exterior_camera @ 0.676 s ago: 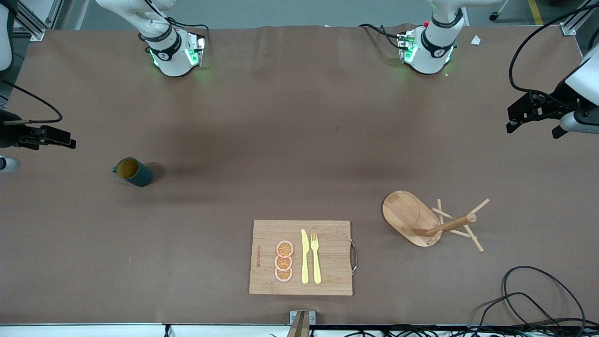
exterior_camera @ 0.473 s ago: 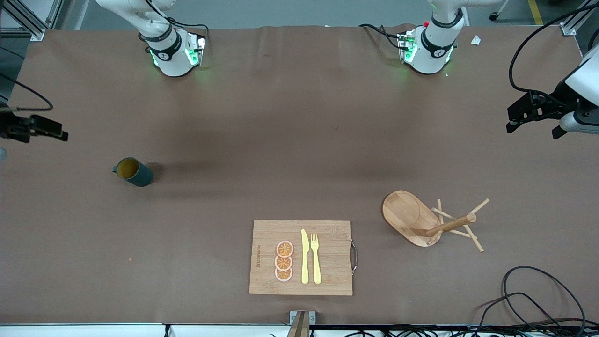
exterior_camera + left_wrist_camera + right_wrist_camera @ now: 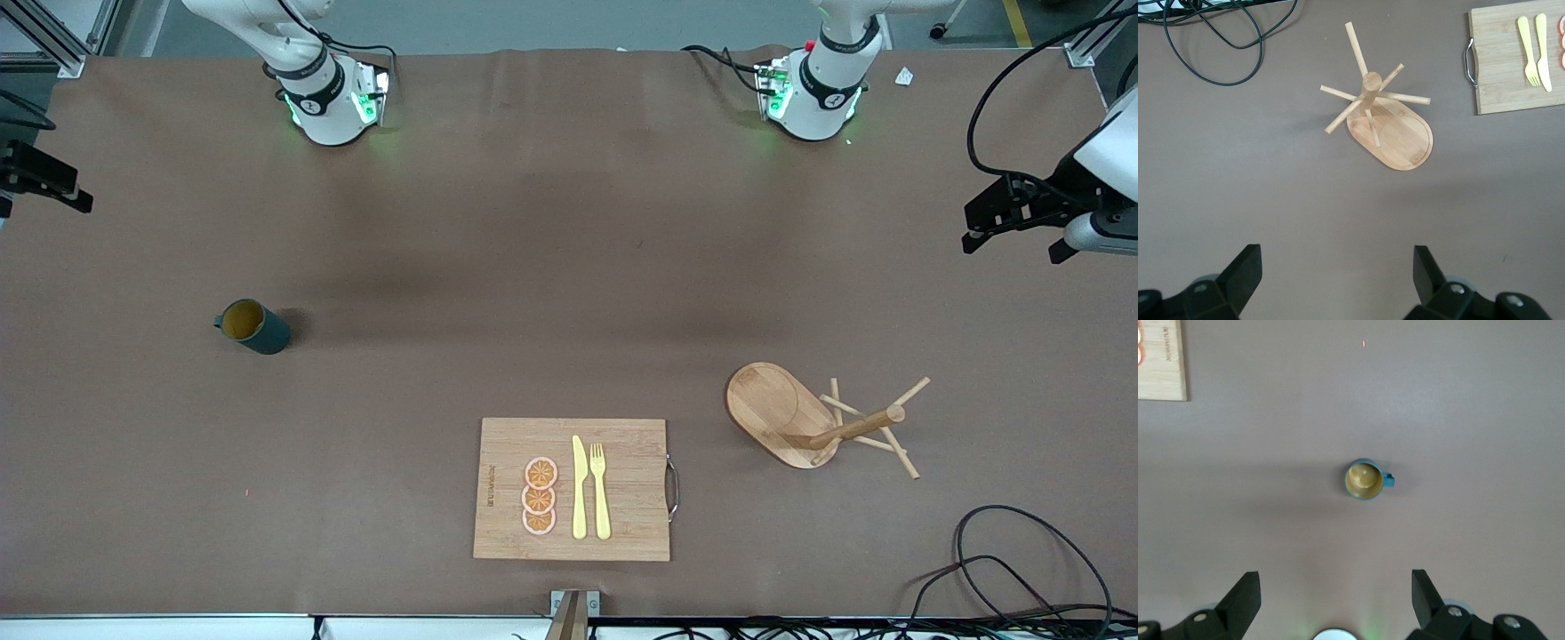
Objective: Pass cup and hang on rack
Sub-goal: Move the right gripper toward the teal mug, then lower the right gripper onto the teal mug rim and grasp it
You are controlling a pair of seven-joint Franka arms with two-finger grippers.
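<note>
So the right gripper (image 3: 1335, 600) has pulled up and back toward the edge at the right arm's end of the table; half a second ago it sat closer in by the small dark teal ribbed mug with the yellowish inside (image 3: 252, 326). Its fingers are spread wide, nothing in them. The mug hasn't budged, standing upright on the brown table (image 3: 551, 267), handle pointing to the right arm's end. My guess is it's lining up from above, so the pickup hasn't started.

The left gripper (image 3: 1337, 277) just waits, fingers apart, high over the light wooden mug tree with the oval bamboo base (image 3: 805, 418).

There's dark lettering on the rectangular bamboo cutting board (image 3: 622, 484), too small for me to read.
</note>
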